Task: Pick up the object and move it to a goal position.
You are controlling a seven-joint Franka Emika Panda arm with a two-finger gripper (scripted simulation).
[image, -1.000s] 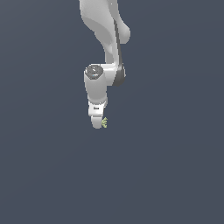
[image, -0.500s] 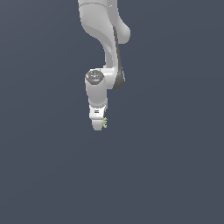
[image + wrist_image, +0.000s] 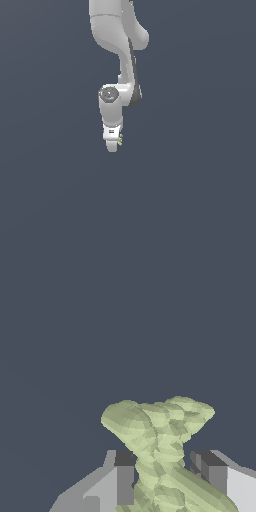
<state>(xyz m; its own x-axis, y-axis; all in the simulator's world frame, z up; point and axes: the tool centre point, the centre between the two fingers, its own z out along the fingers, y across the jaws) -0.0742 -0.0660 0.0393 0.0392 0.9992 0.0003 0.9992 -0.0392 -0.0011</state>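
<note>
The white arm [image 3: 119, 60] hung from twelve o'clock over a plain dark grey floor [image 3: 200, 200], its wrist pointing down. At its tip the gripper [image 3: 114, 145] was open around the object [image 3: 120, 141], a pale yellow-green knobbly lump [image 3: 160, 446]. In the wrist view the lump sat between both dark finger pads [image 3: 124, 476], not yet gripped by them.

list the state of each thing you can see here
end effector: open around the lumpy thing, fingers on either side of it
lumpy thing: between the open fingers, its knobbly pale yellow-green lobes sticking out past the fingertips
arm: reaching down from the top of the exterior view, wrist pointing down
</note>
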